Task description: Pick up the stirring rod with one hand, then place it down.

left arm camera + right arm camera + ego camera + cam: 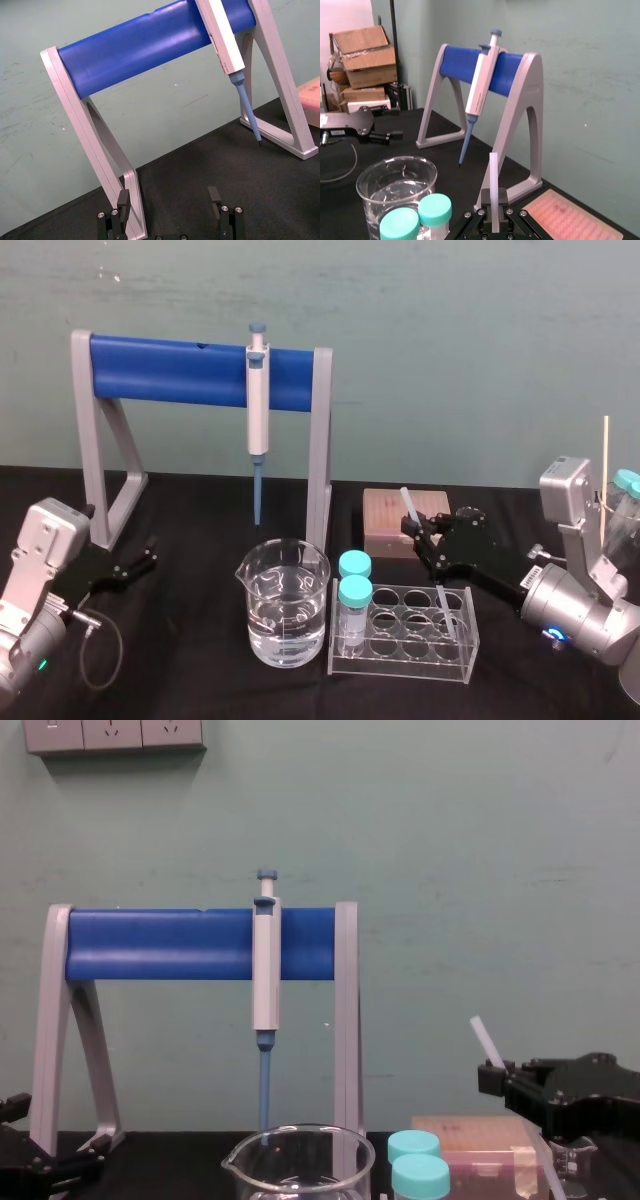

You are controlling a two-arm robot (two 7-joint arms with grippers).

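Note:
The stirring rod is a translucent whitish stick, tilted, with its top leaning toward the back left. My right gripper is shut on it in front of the pink box. The rod's lower part runs down over the clear tube rack. In the right wrist view the rod stands between the closed fingers of the right gripper. The chest view shows the rod's top sticking up from the right gripper. My left gripper rests open at the left on the table; the left wrist view shows this left gripper empty.
A grey and blue stand holds a white-and-blue pipette. A water-filled beaker sits in front of it. Two teal-capped vials stand in the rack. A pink box lies behind. A thin pale stick rises at the right edge.

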